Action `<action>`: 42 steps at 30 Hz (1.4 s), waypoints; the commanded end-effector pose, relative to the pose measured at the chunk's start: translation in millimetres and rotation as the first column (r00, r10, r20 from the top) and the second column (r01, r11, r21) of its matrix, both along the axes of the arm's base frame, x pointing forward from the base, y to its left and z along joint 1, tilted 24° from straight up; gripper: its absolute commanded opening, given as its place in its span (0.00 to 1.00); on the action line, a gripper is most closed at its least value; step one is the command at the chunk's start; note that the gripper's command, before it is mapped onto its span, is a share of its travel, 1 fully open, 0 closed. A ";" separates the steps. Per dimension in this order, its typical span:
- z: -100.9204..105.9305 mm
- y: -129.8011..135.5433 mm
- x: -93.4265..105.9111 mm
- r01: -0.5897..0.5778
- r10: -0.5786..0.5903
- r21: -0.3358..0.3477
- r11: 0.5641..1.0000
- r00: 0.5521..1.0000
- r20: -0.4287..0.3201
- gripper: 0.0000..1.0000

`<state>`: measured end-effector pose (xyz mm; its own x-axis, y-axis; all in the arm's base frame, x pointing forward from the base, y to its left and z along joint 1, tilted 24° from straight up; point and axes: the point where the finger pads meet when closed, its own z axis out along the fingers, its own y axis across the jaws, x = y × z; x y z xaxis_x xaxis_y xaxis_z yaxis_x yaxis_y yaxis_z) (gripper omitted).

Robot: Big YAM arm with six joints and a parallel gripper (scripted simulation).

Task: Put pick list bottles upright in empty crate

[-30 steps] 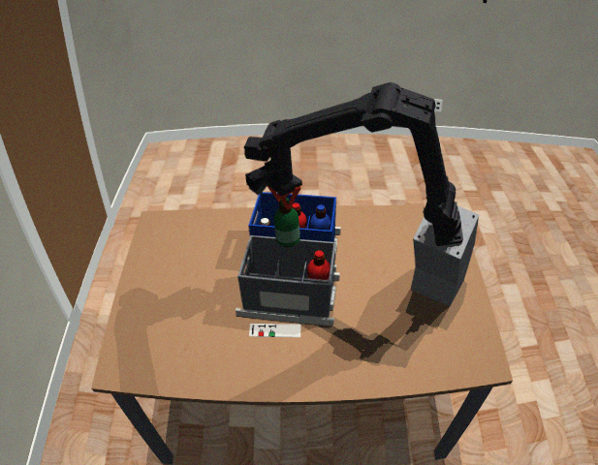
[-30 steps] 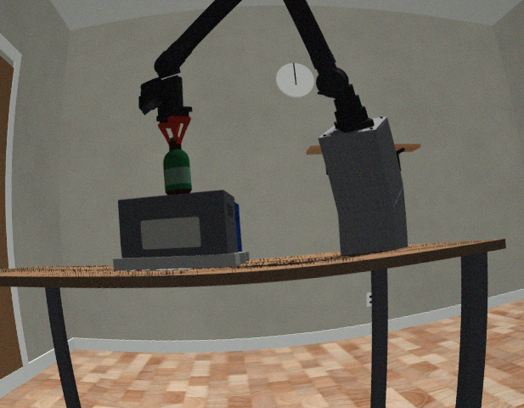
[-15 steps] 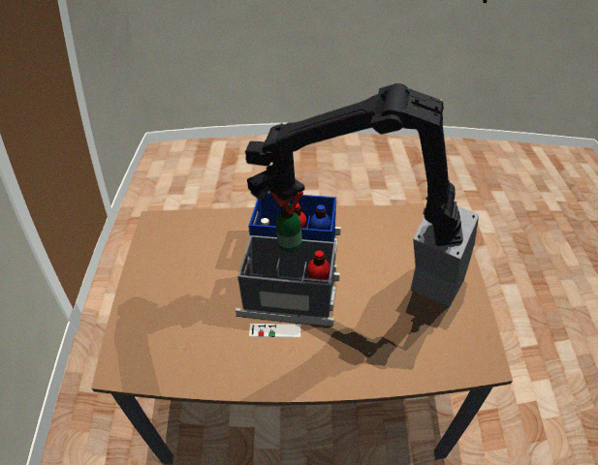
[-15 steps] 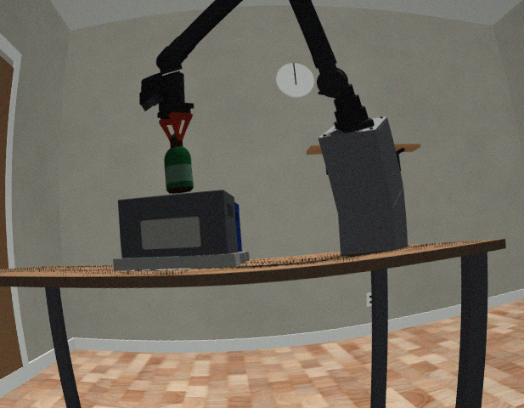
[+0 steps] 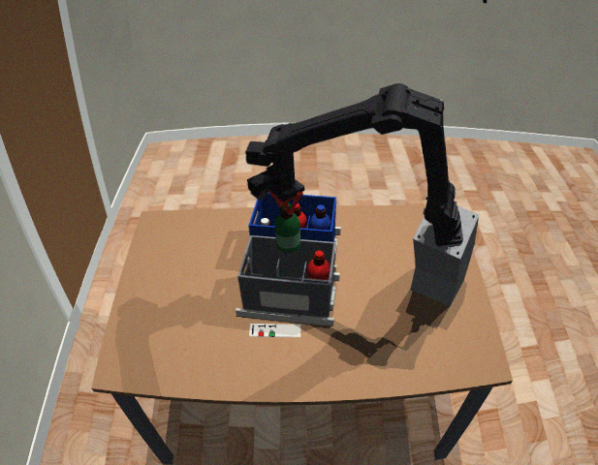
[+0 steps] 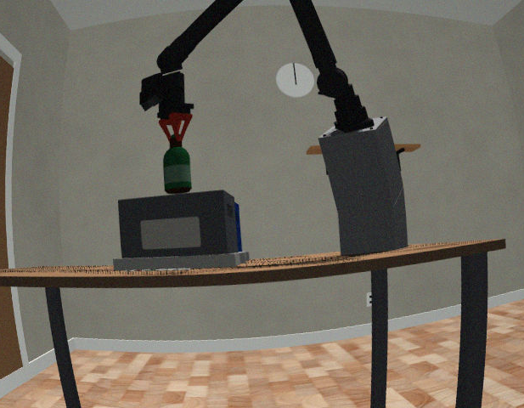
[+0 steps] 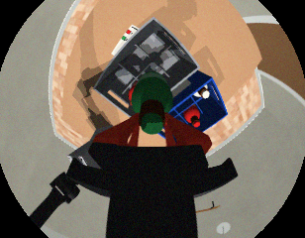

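Top looks down, exterior sideways, wrist along pincer (image 7: 152, 134).

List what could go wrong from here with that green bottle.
The green bottle hangs by its neck alone from the gripper, above the grey crate; it may swing or slip. Lowered off-centre, its base could catch a divider or the rim and tip. It might also knock the red bottle already inside.

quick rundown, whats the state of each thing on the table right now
gripper: shut on the green bottle's neck
green bottle: upright, in the air above the grey crate
grey crate: holds one red bottle
red bottle: upright in the right-hand compartment
blue crate: holds a red, a blue and a white-capped bottle
pick list: flat in front of the grey crate
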<state>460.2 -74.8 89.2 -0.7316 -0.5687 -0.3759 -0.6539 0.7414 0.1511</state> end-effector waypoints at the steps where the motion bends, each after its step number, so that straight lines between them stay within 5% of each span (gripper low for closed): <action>1: 26.1 -15.9 7.0 0.016 -0.014 -0.023 1.000 0.997 0.073 0.00; 42: 6.5 -23.8 6.2 0.020 -0.018 -0.021 1.000 0.997 0.068 0.00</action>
